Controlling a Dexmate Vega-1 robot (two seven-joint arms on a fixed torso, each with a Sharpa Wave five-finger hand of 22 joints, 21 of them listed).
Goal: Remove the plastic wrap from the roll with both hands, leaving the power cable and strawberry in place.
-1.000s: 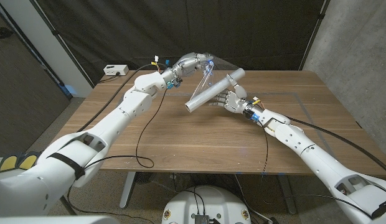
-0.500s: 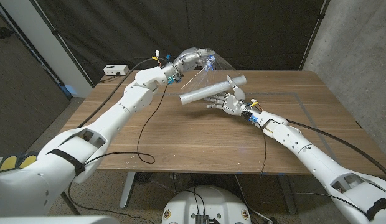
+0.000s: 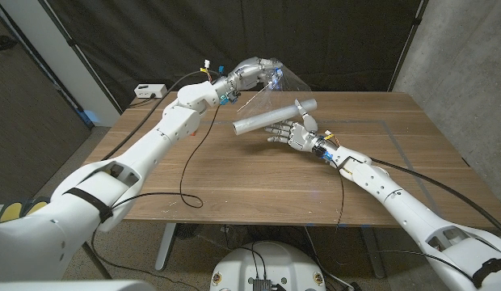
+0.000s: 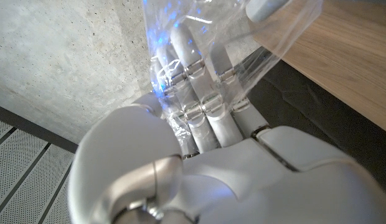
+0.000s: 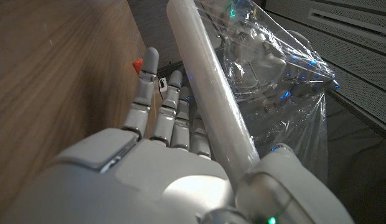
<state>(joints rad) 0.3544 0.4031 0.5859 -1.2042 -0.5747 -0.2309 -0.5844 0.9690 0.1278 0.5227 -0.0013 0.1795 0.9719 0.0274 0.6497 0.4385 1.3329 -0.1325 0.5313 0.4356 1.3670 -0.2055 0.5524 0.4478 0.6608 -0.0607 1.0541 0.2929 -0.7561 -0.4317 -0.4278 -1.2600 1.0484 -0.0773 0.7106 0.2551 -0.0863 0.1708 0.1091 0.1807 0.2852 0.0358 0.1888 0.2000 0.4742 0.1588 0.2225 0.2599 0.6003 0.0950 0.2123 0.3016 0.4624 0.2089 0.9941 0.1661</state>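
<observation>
left hand (image 3: 252,71) raised at upper centre of head view, above the far table edge, fingers closed on a bunched end of plastic wrap (image 3: 275,83). wrap stretched as a thin clear sheet from that hand down toward the roll (image 3: 275,117). in left wrist view fingers (image 4: 199,93) curled with wrap (image 4: 243,37) crumpled over and between them, film spreading out past the fingertips. roll a pale grey tube, lying nearly level and slightly tilted in mid-air at centre of head view, higher end toward picture right. right hand (image 3: 292,132) just under and against the roll, palm sideways, fingers extended toward picture left, thumb beside the tube; grip looks like cradling with thumb against it, full closure cannot tell. in right wrist view roll (image 5: 211,93) running along the hand (image 5: 174,155) between thumb and straight fingers, wrap (image 5: 274,68) hanging crinkled off its far side. small red thing, probably the strawberry (image 5: 137,63), seen past the fingertips in right wrist view. wooden table (image 3: 234,178) below. black cable (image 3: 186,174) trailing across the left part of the table. white box (image 3: 150,90) at upper left beyond the table corner.
</observation>
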